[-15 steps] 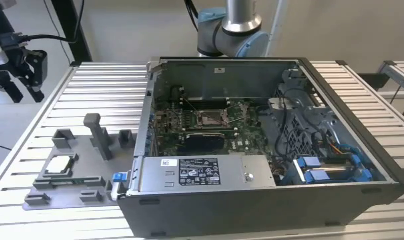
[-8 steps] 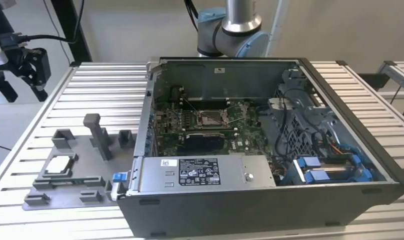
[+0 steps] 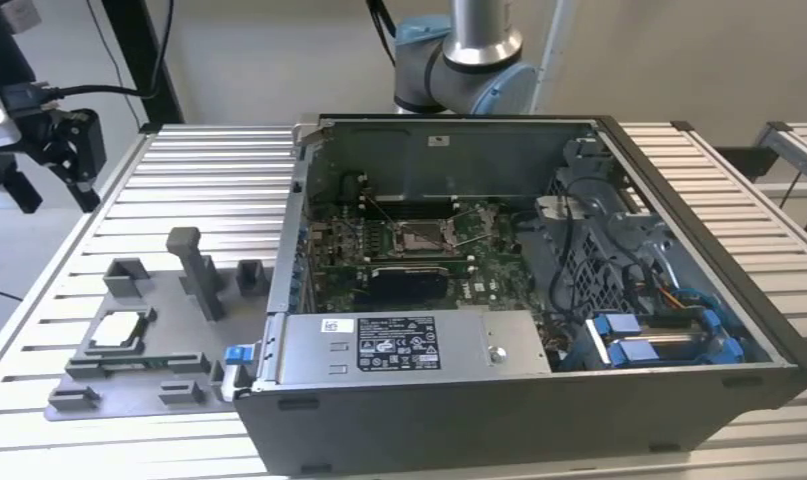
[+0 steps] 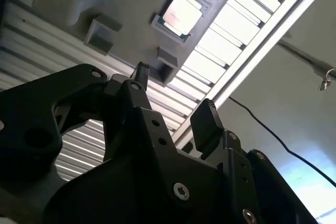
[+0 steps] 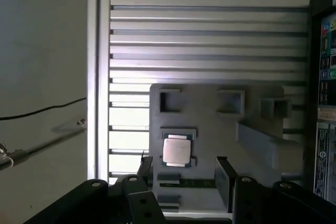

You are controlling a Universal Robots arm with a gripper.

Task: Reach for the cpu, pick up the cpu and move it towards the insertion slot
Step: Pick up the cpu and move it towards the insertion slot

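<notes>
The cpu [image 3: 120, 330] is a small pale square chip lying flat in a recess of the grey fixture plate [image 3: 176, 345], at the exterior view's left. Both wrist views look down on the cpu [image 5: 176, 150] [image 4: 181, 15], which lies a little beyond the fingertips. My gripper [image 3: 56, 165] hangs well above the table's left side. It is open [image 5: 184, 171] [image 4: 173, 98], and nothing is between its black fingers [image 5: 223, 174]. The insertion slot [image 3: 423, 236] is a silver-framed socket with a dark centre on the green board inside the open computer case.
The open computer case [image 3: 763, 345] takes up the right of the slatted metal table [image 3: 203, 190]. Grey fixture blocks [image 3: 190, 265] stand upright on the plate beside the cpu. A grey power supply [image 3: 403, 345] lies along the case's near side. The table edge [image 5: 100, 77] runs close to the fixture.
</notes>
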